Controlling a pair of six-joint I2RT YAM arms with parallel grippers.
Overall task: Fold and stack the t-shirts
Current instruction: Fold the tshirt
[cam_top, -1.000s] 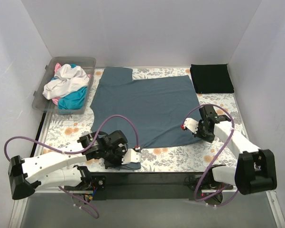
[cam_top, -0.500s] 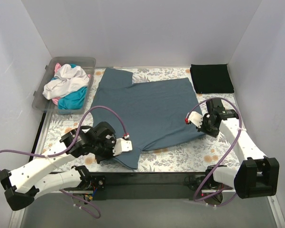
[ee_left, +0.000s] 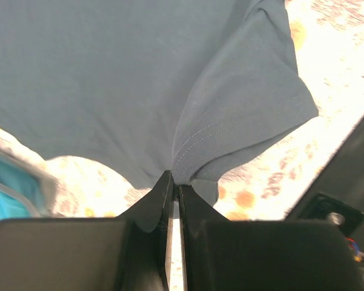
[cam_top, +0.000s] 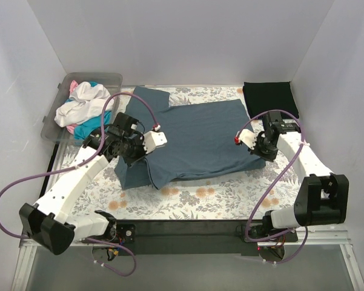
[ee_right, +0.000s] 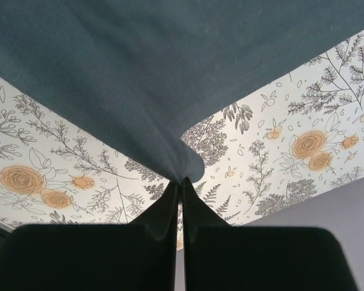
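One black t-shirt [cam_top: 270, 99] is seen folded at the far right corner of the floral table cloth [cam_top: 230, 195]. The slate blue-grey t-shirt [cam_top: 200, 136] is spread mid-table with its near edge raised. One end is pinched in the closed left gripper [ee_left: 174, 182] and the other in the closed right gripper [ee_right: 182, 180]. Its first fold is judged under way. White, teal and pink t-shirts [cam_top: 85, 104] are left crumpled in the clear bin [cam_top: 108, 79], not yet folded or stacked.

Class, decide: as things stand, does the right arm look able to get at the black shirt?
Probably not yet: the black shirt lies close, nothing between, but the right gripper is shut on the blue-grey shirt.
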